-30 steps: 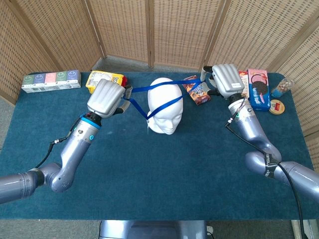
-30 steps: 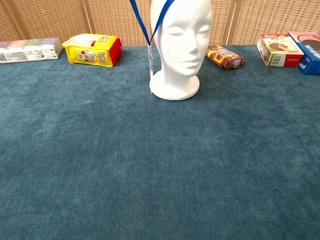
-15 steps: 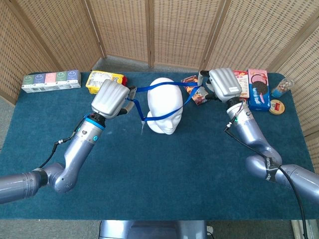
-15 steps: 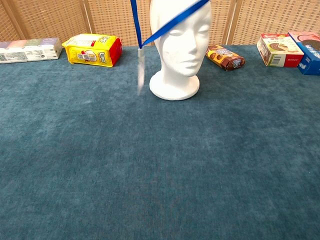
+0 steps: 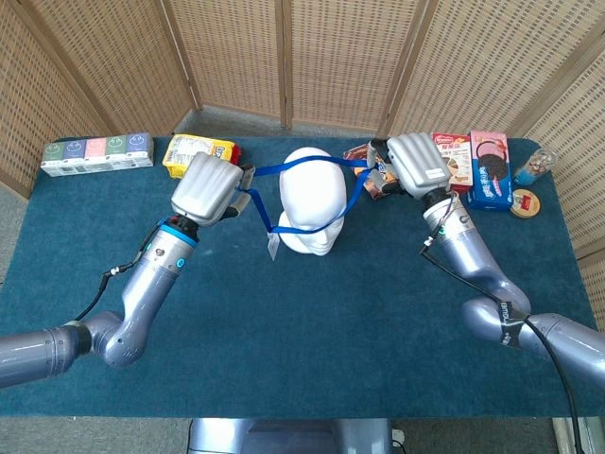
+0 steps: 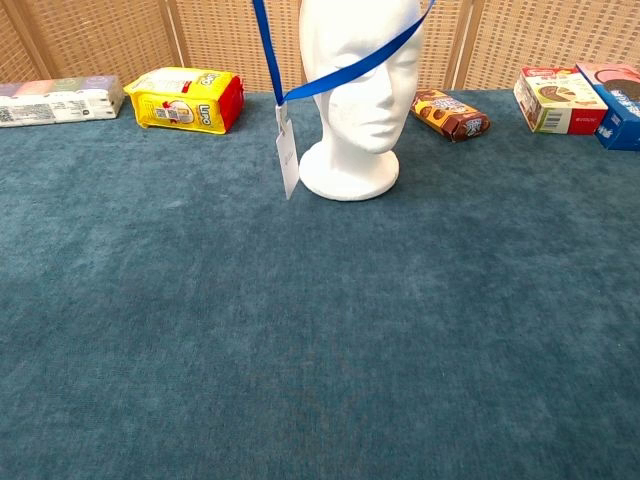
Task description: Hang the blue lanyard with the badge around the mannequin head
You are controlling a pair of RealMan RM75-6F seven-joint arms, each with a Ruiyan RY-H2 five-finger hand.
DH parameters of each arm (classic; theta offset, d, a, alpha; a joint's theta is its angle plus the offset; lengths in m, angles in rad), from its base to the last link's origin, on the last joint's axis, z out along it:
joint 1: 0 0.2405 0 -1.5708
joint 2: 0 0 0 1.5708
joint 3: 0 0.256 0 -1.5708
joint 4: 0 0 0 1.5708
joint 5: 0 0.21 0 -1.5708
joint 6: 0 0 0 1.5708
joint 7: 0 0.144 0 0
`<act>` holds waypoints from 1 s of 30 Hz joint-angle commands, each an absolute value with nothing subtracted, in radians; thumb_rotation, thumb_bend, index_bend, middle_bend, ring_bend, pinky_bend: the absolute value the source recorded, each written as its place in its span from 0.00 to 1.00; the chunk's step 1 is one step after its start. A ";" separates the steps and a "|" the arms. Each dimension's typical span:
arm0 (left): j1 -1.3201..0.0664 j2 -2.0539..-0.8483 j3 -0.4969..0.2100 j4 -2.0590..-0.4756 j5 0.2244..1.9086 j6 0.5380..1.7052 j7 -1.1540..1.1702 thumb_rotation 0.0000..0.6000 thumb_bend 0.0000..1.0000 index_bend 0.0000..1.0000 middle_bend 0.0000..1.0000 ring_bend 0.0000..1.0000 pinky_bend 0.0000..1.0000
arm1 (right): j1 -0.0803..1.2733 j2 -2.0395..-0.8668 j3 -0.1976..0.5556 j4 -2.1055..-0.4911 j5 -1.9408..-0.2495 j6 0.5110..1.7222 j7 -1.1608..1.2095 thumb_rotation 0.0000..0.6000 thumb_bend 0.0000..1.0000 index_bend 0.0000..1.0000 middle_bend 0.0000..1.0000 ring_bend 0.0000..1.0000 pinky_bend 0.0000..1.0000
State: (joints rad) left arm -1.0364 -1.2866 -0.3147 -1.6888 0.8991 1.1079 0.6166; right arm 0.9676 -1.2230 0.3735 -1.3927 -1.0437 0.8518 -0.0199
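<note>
The right hand has drawn slightly inward over the last second, and the blue lanyard point(image 5: 302, 199) now rings the mannequin head point(image 5: 313, 200) instead of lying stretched over its crown. Nearest, in the chest view, the front run of the strap crosses the face slantwise — low at the left-hand side, climbing toward the right hand. The badge point(image 6: 287, 158) dangles free off the low corner, just beside the foam base and tilted, so it looks to be swinging.

Further back, the left hand point(image 5: 210, 188) holds its end of the loop between curled fingers, just beside the head. Across from it the right hand point(image 5: 412, 166) grips the other end, a little further from the head.

Judged as a thing to handle, the strap is light, limp and thin; it keeps shape only under tension and would slip from a loose pinch. The badge is its only weight — stiff, flat, likely to swing. Holding the ribbon well apart on both sides seems best.
</note>
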 commanded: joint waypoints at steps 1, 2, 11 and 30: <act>-1.035 -1.286 -0.313 -1.687 0.898 1.109 0.617 0.92 0.42 0.62 1.00 1.00 1.00 | 0.973 -1.227 0.375 -1.388 -1.040 0.849 -0.026 1.00 0.49 0.80 1.00 1.00 1.00; -1.034 -1.286 -0.312 -1.687 0.898 1.109 0.617 0.92 0.42 0.62 1.00 1.00 1.00 | 0.973 -1.229 0.375 -1.387 -1.039 0.849 -0.028 1.00 0.49 0.80 1.00 1.00 1.00; -1.036 -1.293 -0.311 -1.682 0.894 1.110 0.621 0.93 0.42 0.62 1.00 1.00 1.00 | 0.986 -1.235 0.378 -1.376 -1.019 0.837 -0.051 1.00 0.48 0.79 1.00 1.00 1.00; -1.052 -1.296 -0.307 -1.686 0.852 1.095 0.659 0.87 0.36 0.62 1.00 1.00 1.00 | 1.009 -1.234 0.368 -1.347 -0.976 0.789 -0.091 1.00 0.48 0.70 1.00 1.00 1.00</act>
State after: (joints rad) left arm -1.0511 -1.2956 -0.3074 -1.6854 0.8528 1.0953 0.6583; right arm 1.0083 -1.2349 0.3684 -1.3473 -0.9763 0.7892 -0.0898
